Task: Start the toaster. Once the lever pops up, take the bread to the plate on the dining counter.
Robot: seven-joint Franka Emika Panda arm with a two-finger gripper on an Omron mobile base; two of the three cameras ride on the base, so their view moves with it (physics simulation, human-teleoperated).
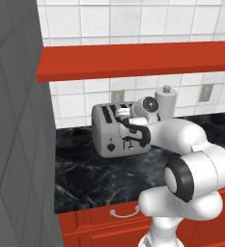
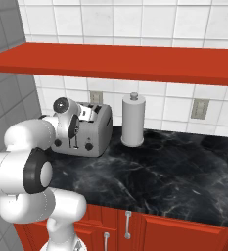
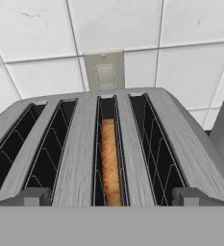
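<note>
Jaws spread wide, the gripper (image 3: 111,198) hangs just above the toaster (image 1: 115,130), holding nothing. Bread (image 3: 110,161) sits low in the third slot from the left in the hand view. Risk, as a judgement: reaching into the slot now could jam the fingertips (image 3: 35,197) against the slot walls, since a lever looks pressed down. Plate and dining counter are out of frame; the arm hides part of the toaster's front.

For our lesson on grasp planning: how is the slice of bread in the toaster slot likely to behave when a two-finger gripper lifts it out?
The bread looks thin and stands on edge in a narrow slot of the toaster, so it probably weighs little. Its browned surface suggests a stiff, somewhat brittle slice that may crumble under a hard squeeze. The slot walls could snag it if it is pulled out tilted.
</note>
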